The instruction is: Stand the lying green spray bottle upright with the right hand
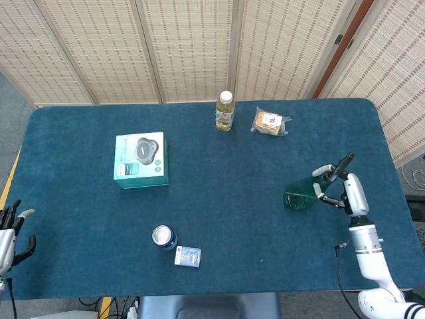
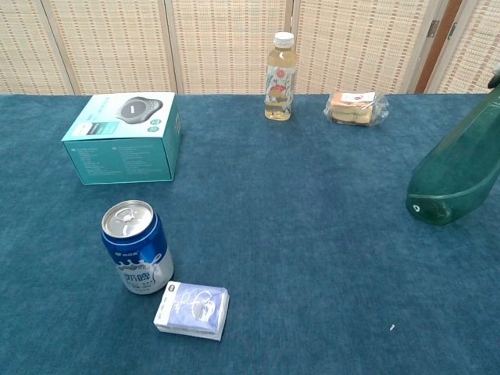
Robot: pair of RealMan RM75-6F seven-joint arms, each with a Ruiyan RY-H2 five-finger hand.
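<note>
The green spray bottle point(image 1: 300, 193) is at the right side of the blue table, tilted, with its base pointing left and its neck toward my right hand point(image 1: 340, 185). That hand grips the bottle's upper end, with fingers on either side of the neck. In the chest view the green spray bottle point(image 2: 457, 170) leans up toward the right edge with its base corner near the cloth; the hand itself is cut off there. My left hand point(image 1: 11, 232) hangs off the table's left front corner, holding nothing, with its fingers apart.
A teal box point(image 1: 140, 159) lies at the left middle. A blue can point(image 1: 163, 236) and a small white packet point(image 1: 187, 256) sit near the front. A drink bottle point(image 1: 225, 111) and a wrapped snack point(image 1: 270, 123) stand at the back edge.
</note>
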